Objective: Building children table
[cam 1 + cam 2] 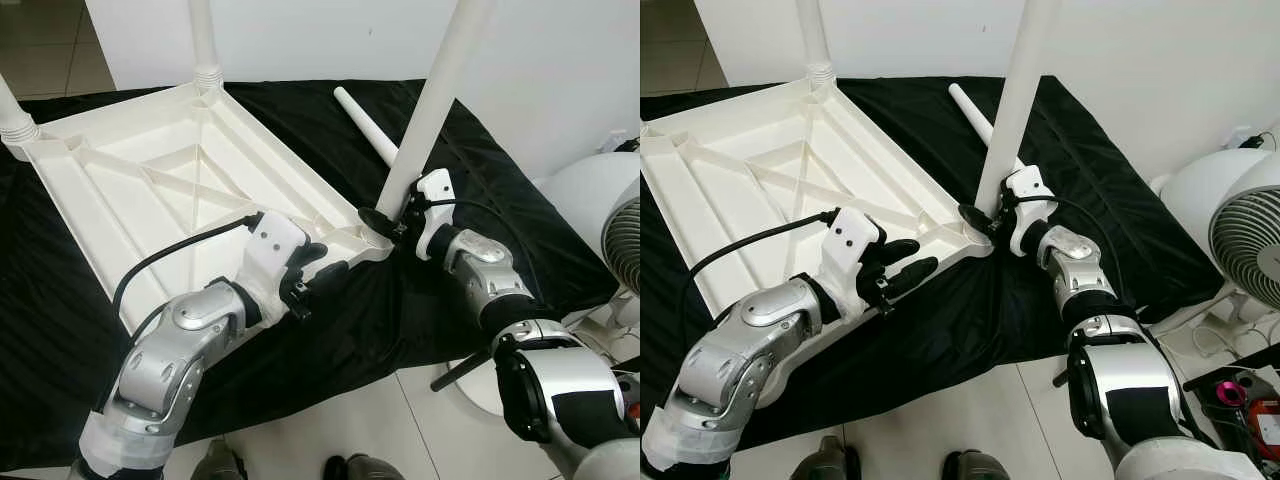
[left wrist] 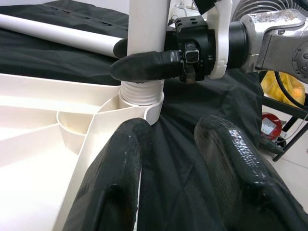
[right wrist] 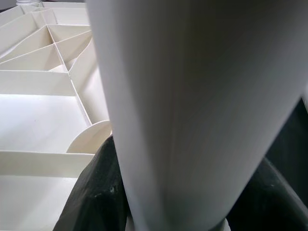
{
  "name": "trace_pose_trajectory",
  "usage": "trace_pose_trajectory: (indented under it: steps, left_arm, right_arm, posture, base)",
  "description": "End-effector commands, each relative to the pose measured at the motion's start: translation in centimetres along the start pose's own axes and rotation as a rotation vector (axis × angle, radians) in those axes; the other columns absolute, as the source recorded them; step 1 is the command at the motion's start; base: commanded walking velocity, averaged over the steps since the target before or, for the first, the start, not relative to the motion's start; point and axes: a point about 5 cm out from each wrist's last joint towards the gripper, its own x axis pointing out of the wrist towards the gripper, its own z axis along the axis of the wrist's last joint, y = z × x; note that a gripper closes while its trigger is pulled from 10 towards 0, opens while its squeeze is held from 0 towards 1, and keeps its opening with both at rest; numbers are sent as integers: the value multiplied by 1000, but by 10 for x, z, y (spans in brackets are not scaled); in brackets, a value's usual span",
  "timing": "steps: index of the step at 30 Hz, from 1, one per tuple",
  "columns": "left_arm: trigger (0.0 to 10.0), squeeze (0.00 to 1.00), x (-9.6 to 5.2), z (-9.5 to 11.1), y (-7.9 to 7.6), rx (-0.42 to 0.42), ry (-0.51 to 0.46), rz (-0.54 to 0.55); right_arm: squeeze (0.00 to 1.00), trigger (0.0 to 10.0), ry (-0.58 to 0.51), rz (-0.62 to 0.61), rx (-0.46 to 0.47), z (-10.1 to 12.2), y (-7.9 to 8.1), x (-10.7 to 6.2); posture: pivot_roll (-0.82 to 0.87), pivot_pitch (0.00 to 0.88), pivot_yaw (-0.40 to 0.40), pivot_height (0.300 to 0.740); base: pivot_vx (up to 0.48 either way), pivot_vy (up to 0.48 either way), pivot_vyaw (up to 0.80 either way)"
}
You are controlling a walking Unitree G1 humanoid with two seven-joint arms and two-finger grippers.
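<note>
**Ana:** Left eye view first: what is the biggest thing?

**Ben:** A black cloth [image 1: 500,210] spread over a table, and on it the white table top [image 1: 150,190], upside down with its ribbed underside showing. It lies toward the robot's left.

**Ana:** And the legs?

**Ben:** Two legs stand at the far corners. A third leg [image 1: 435,105] rises from the near right corner, slightly tilted, its ribbed base set in the corner socket. A loose leg [image 1: 365,125] lies flat on the cloth just behind it.

**Ana:** The arms?

**Ben:** The right gripper [image 1: 388,222] pinches the third leg just above the socket, one finger on each side. The left gripper [image 1: 902,264] hovers at the table top's near edge, fingers spread, above the rim

**Ana:** Anything smaller?

**Ben:** A white fan [image 1: 1250,235] at far right
</note>
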Motion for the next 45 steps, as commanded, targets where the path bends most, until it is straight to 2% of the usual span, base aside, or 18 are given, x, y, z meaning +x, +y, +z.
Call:
trace_pose_trajectory:
  steps: [1,9,18,20,21,22,23,24,25,29,30,33,35,43,44,45]
  left_arm:
    - [10000,0,0,5,0,11,-7,25]
    - [10000,0,0,6,1,14,-9,23]
    - [10000,0,-1,4,1,14,-8,27]
    - [10000,0,-1,4,1,15,-8,29]
    - [10000,0,-1,4,1,15,-8,29]
    - [10000,0,-1,3,2,16,-8,32]
    - [10000,0,-1,3,2,16,-8,32]
    - [10000,0,-2,3,3,18,-7,38]
    - [10000,0,-2,3,3,18,-7,38]
    - [10000,0,-2,2,5,20,-6,43]
    - [10000,0,-2,2,5,20,-6,43]
    - [10000,0,-2,3,7,23,-10,47]
    - [10000,0,-2,4,8,23,-11,47]
    - [10000,0,-2,4,10,33,-8,40]
    - [10000,0,-2,5,12,34,-8,44]
    - [10000,0,-2,5,12,34,-8,44]
  right_arm:
    - [0,10000,65,-37,54,-16,2,-2]
    - [0,10000,104,-141,95,-22,1,0]
    - [0,10000,36,-276,155,-19,19,17]
    - [0,10000,35,-378,192,-20,23,20]
    - [0,10000,35,-378,192,-20,23,20]
    - [0,10000,14,-469,213,-19,31,22]
    - [0,10000,14,-469,213,-19,31,22]
    - [0,10000,-23,-600,244,-17,45,23]
    - [0,10000,-23,-600,244,-17,45,23]
    - [0,10000,-32,-741,311,-20,61,20]
    - [0,10000,-32,-741,311,-20,61,20]
    - [0,10000,-33,-737,340,-18,77,19]
    - [0,10000,-32,-721,333,-18,80,20]
    - [0,10000,-48,-742,294,-15,71,10]
    - [1000,10000,-84,-718,307,-12,69,7]
    - [1000,10000,-84,-718,307,-12,69,7]
  posture:
    - [1,95,-43,740]
    - [1,94,-47,740]
    - [5,77,-69,740]
    - [5,76,-72,740]
    - [5,76,-72,740]
    - [5,72,-77,740]
    - [5,72,-77,740]
    - [3,70,-84,740]
    - [3,70,-84,740]
    - [0,63,-88,740]
    - [0,63,-88,740]
    - [-10,59,-82,740]
    - [-10,59,-82,740]
    - [-14,53,-73,740]
    - [-14,54,-73,740]
    - [-14,54,-73,740]
  base:
    - [0,0,0]
    - [0,0,0]
    - [0,0,0]
    - [0,0,0]
    - [0,0,0]
    - [0,0,0]
    - [0,0,0]
    - [0,0,0]
    - [0,0,0]
    - [0,0,0]
    - [0,0,0]
    - [0,0,0]
    - [0,0,0]
    - [0,0,0]
    - [0,0,0]
    - [0,0,0]
